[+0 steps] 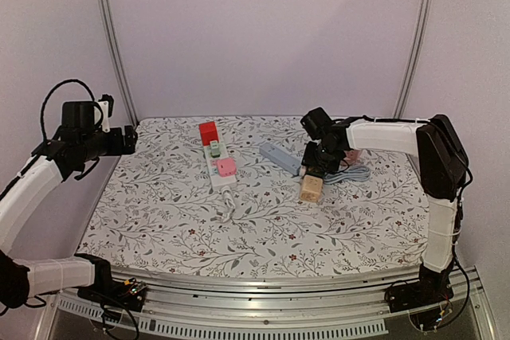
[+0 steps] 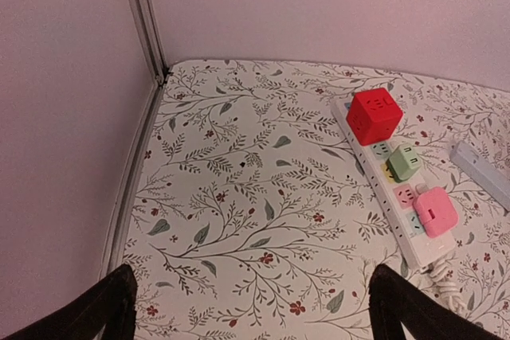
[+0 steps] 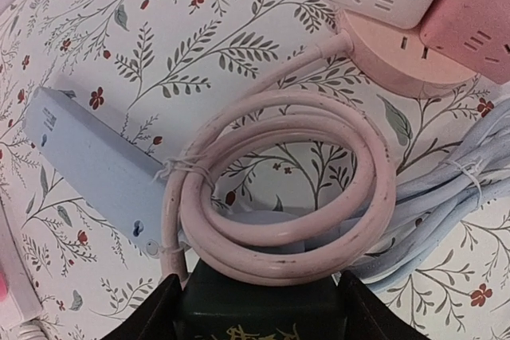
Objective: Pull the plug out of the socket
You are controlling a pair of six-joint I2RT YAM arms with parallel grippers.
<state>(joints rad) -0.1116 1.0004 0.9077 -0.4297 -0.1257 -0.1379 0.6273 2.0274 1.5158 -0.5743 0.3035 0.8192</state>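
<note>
A dark green plug block point(image 3: 259, 312) with gold lettering stands at the end of the pale blue socket strip point(image 3: 88, 157). My right gripper point(image 3: 256, 292) has one finger against each side of it, shut on it. A coil of pink cable point(image 3: 279, 228) lies over the strip just beyond the block. In the top view the right gripper point(image 1: 313, 171) hangs over a tan block point(image 1: 311, 189) at the near end of the blue strip point(image 1: 279, 155). My left gripper point(image 2: 251, 284) stands wide open above bare cloth at the far left point(image 1: 127, 139).
A white power strip point(image 2: 382, 189) carries a red cube point(image 2: 374, 115), a green plug point(image 2: 405, 161) and a pink plug point(image 2: 434, 211). A round pink socket point(image 3: 398, 53) with white and pink cubes and a bundled blue cable point(image 3: 454, 189) lie to the right.
</note>
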